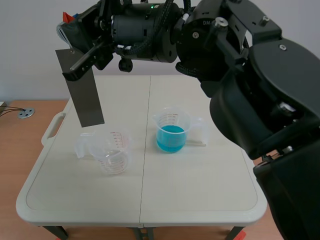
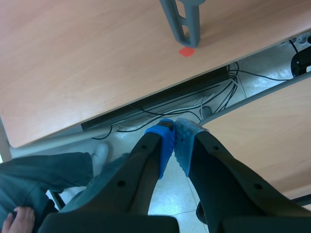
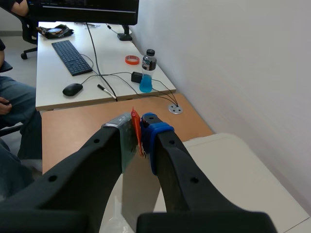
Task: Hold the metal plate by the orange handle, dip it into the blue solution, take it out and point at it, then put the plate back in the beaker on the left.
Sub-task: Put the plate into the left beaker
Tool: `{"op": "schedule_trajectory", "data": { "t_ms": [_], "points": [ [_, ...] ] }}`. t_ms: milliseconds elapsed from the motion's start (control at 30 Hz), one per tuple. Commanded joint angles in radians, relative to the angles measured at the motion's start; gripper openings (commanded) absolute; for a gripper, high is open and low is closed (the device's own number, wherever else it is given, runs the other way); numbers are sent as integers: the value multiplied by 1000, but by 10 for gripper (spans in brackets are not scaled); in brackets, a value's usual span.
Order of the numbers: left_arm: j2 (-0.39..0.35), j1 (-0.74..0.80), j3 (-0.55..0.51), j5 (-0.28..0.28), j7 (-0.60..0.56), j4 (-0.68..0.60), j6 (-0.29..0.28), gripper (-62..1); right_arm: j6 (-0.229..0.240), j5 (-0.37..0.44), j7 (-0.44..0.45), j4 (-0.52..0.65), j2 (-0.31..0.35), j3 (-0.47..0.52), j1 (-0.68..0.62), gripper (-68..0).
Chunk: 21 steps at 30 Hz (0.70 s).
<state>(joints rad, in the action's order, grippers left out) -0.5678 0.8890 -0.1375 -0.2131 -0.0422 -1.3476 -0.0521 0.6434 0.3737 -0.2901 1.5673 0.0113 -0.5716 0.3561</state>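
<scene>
Metal plate (image 1: pixel 85 92): hanging tilted at upper left of the frame, lower end just above the empty beaker (image 1: pixel 114 152), left of the blue solution (image 1: pixel 171 137). Being pinched at the orange handle (image 3: pixel 136 127) by the right fingers (image 3: pixel 158 138). Showing no wetness, so leaving open whether dipping is done; pointing and setting down likely remaining. Left fingers (image 2: pixel 163 145): pressing together on nothing, off the tabletop (image 1: pixel 200 190), missing from the scene view.

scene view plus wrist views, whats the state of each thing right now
metal plate: lifted, hanging tilted in the air, in neither beaker
orange handle: clamped in the right gripper
left beaker: upright, looks empty
right beaker: upright, part full of blue solution
right gripper: shut on the metal plate's orange handle
left gripper: shut on nothing
</scene>
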Motion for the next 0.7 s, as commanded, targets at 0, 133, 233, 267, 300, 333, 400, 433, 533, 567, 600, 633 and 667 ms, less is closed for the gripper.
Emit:
{"op": "schedule_trajectory", "data": {
  "t_ms": [0, 133, 233, 267, 300, 333, 400, 433, 533, 567, 600, 633, 667],
  "points": [
    [3, 8, 1, -3, -10, -6, 5, -594, -6, 7, 18, 19, -6, 2, 21, -660],
    [3, 8, 1, -3, -10, -6, 5, -594, -9, 3, 18, 18, -6, 2, 20, -660],
    [3, 8, 1, -3, -8, -6, 5, -594, -20, 3, 15, 18, -6, 2, 20, -660],
    [3, 8, 1, -3, -6, -6, 5, -594, -25, 3, 14, 18, -6, 2, 20, -660],
    [3, 8, 1, -3, -5, -6, 5, -594, -27, 3, 14, 18, -6, 2, 19, -660],
    [3, 8, 1, -3, -5, -6, 5, -594, -27, 3, 11, 18, -6, 2, 18, -660],
    [3, 8, 1, -3, -1, -6, 5, -594, -31, 3, 5, 18, -6, 2, 15, -660],
    [3, 8, 1, -3, -1, -6, 5, -594, -36, 2, -1, 18, -6, 2, 14, -660],
    [3, 8, 1, -3, 2, -6, 5, -594, -60, -8, -8, 16, -6, 2, 3, -660],
    [3, 8, 1, -3, 2, -6, 5, -594, -61, -8, -8, 16, -6, 2, 0, -660],
    [3, 8, 1, -3, 2, -6, 5, -594, -61, -8, -8, 16, -6, 2, -3, -660],
    [3, 8, 1, -3, 2, -6, 5, -594, -61, -8, -8, 16, -6, 2, -6, -660],
    [3, 8, 1, -3, 2, -6, 5, -594, -61, -8, -8, 16, -6, 2, -9, -660]
  ]
}}
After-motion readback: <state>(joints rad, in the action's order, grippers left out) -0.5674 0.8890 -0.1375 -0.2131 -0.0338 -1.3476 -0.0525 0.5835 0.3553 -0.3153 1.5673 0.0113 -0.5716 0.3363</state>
